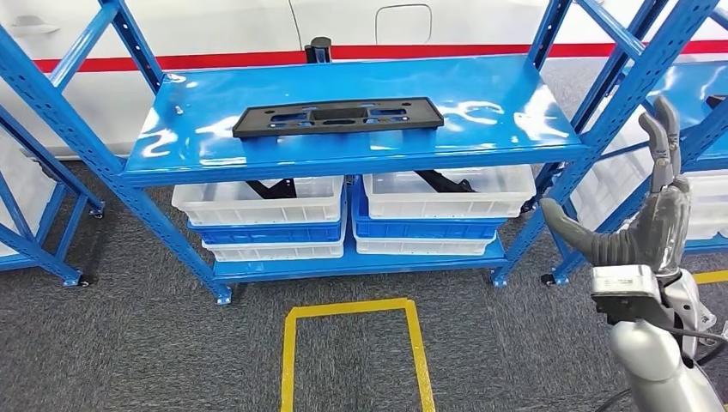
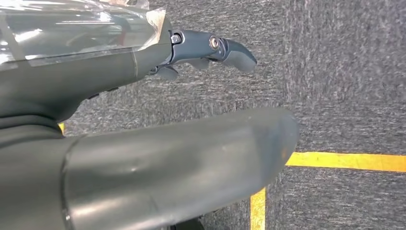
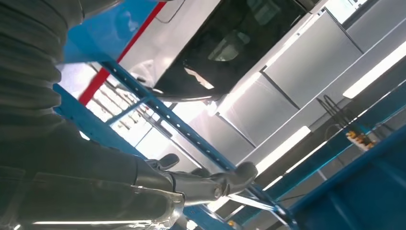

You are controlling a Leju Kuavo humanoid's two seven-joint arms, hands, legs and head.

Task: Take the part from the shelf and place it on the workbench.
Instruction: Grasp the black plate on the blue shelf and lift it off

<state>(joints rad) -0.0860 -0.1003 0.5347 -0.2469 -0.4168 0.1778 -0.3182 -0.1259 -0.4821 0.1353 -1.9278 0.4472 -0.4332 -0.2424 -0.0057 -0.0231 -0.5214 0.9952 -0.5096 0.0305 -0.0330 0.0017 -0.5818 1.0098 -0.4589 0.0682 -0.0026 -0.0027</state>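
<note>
A flat black plastic part [image 1: 338, 117] with cut-outs lies across the middle of the blue shelf's top board [image 1: 257, 86]. My right hand [image 1: 640, 215] is raised to the right of the shelf, level with its front post, well apart from the part. Its fingers point upward and are spread, the thumb juts left, and it holds nothing. The right wrist view shows the same hand [image 3: 143, 177] against blue shelf posts. My left hand [image 2: 143, 120] hangs over grey carpet with its fingers [image 2: 215, 48] stretched out and nothing in it.
White and blue bins [image 1: 257, 215] fill the lower shelf level. More blue racks stand at the left [image 1: 34, 189] and right [image 1: 695, 94]. A yellow tape rectangle [image 1: 352, 309] marks the carpet in front of the shelf. A white car with a red stripe is behind.
</note>
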